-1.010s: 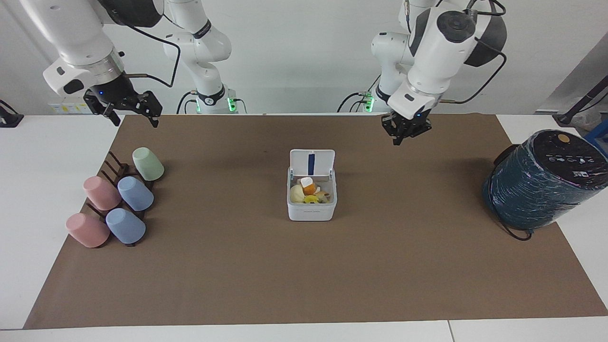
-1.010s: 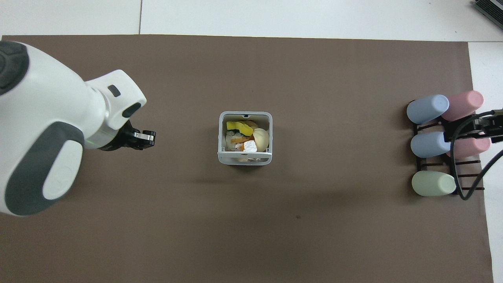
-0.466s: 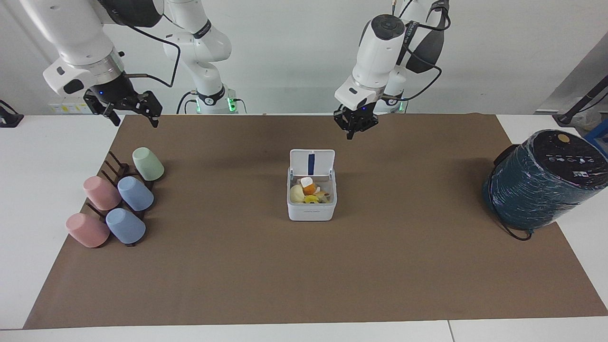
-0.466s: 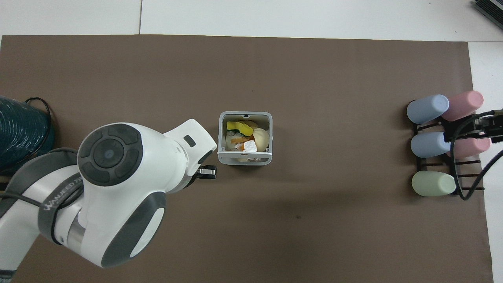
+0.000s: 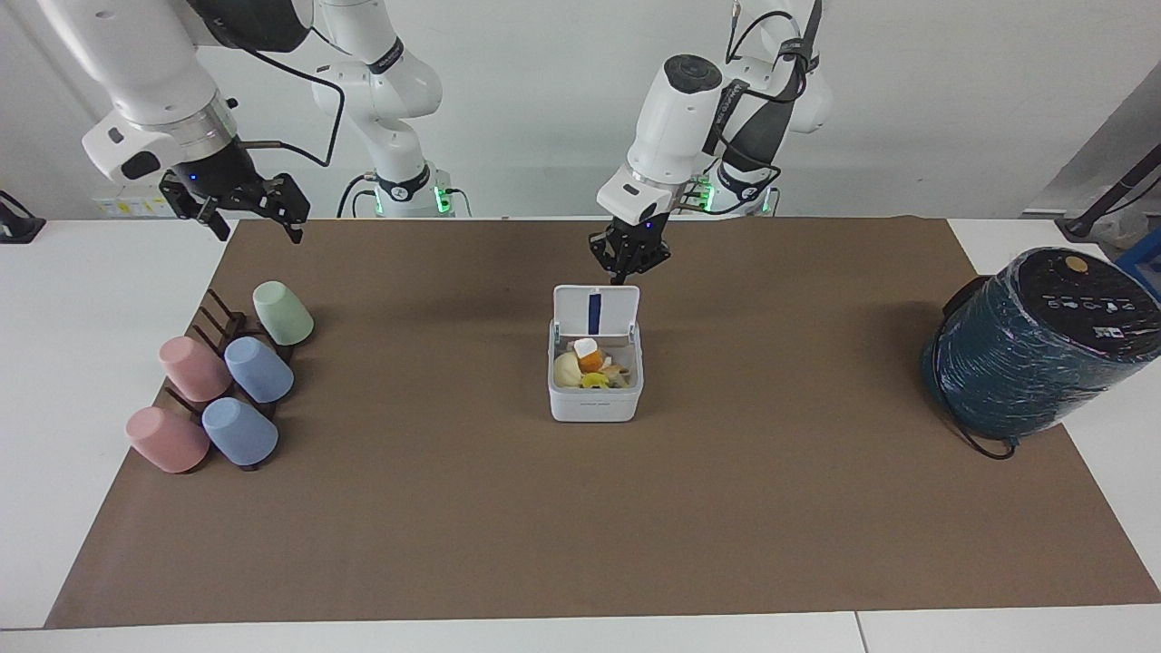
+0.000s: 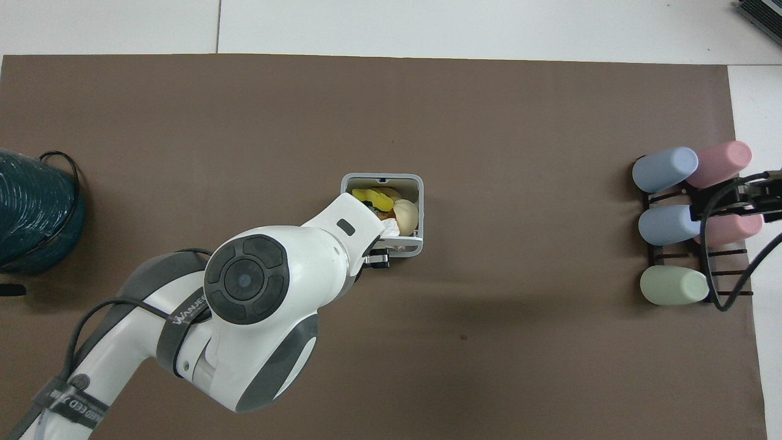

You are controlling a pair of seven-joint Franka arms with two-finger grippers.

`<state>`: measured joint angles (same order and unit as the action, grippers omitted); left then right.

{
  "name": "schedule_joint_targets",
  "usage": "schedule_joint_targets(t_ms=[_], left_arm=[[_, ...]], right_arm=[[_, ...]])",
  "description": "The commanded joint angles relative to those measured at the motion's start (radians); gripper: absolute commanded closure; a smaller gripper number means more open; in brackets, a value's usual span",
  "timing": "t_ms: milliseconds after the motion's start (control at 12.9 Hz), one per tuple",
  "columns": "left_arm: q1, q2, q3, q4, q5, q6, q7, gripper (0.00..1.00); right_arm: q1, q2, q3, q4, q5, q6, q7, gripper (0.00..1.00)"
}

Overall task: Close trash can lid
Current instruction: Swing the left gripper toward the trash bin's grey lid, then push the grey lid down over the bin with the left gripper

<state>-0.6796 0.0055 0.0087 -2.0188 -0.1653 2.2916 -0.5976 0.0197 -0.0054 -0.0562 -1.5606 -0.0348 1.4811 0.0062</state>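
The white trash can (image 5: 594, 404) stands at the middle of the brown mat, filled with food scraps; it also shows in the overhead view (image 6: 382, 179). Its lid (image 5: 596, 311) stands upright on the can's edge nearer to the robots, blue stripe facing away from them; in the overhead view the lid (image 6: 404, 244) is seen edge-on. My left gripper (image 5: 625, 275) hangs just above the lid's top edge, fingers together, not touching it; its tip shows in the overhead view (image 6: 379, 260). My right gripper (image 5: 255, 222) waits open in the air over the cup rack (image 6: 756, 197).
Several pastel cups (image 5: 258, 369) lie on a dark rack (image 6: 721, 269) at the right arm's end of the mat. A large dark teal wrapped cylinder (image 5: 1034, 345) stands at the left arm's end (image 6: 33, 211).
My left arm has swung from over the left arm's end of the mat to the trash can, and its gripper now hangs just above the upright lid. The right arm has not moved.
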Motion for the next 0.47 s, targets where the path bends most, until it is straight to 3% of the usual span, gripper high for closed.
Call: schedule_joint_targets(t_ms=[0, 233, 388], left_arm=[[-0.012, 0.042, 0.017, 0.003, -0.063, 0.15, -0.057, 0.99], [0.0, 0.077, 0.017, 0.018, -0.072, 0.27, -0.097, 0.99], [0.02, 0.141, 0.017, 0.073, -0.108, 0.302, -0.099, 0.99]], right_arm=[[-0.006, -0.015, 0.004, -0.009, 0.001, 0.002, -0.02, 0.0], [-0.006, -0.015, 0.004, -0.009, 0.001, 0.002, -0.02, 0.0], [-0.006, -0.015, 0.004, -0.009, 0.001, 0.002, -0.02, 0.0]])
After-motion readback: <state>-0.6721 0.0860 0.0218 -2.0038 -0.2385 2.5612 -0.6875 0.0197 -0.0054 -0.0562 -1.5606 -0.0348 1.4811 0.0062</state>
